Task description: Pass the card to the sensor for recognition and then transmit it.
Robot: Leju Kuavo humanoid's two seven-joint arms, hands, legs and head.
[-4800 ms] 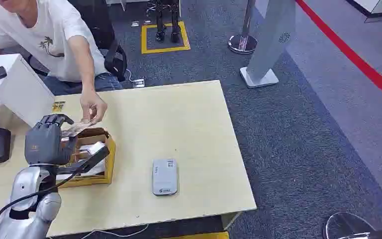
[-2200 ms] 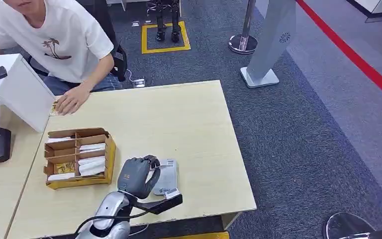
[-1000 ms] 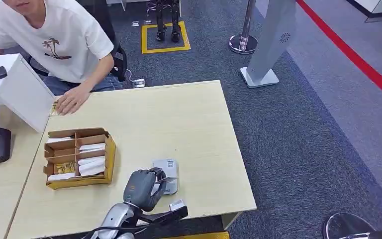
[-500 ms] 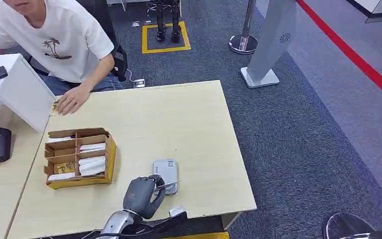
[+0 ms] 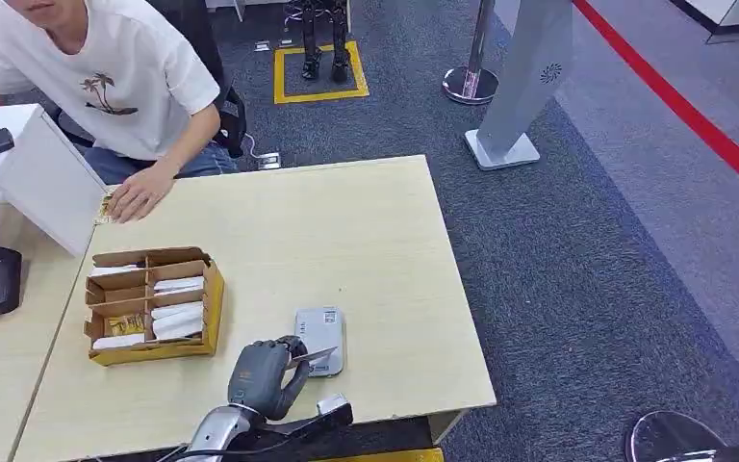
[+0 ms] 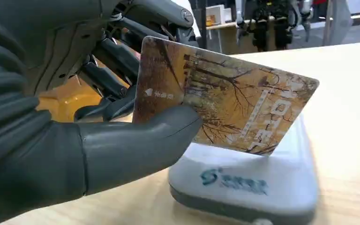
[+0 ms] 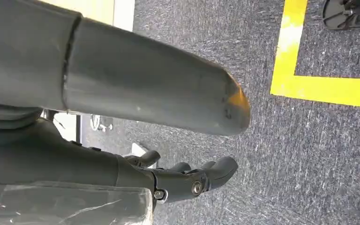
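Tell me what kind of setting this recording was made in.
Probably an indoor demo or test hall laid out like a check-in desk: a wooden table on grey carpet with a card sensor, a cardboard box of cards, and a stanchion behind. The left hand holds a card printed "HOTEL".

Light: bright, even, indoor; soft shadows on the worktop (image 5: 346, 231).
Focus: head view sharp; wrist views' close thumbs slightly soft.
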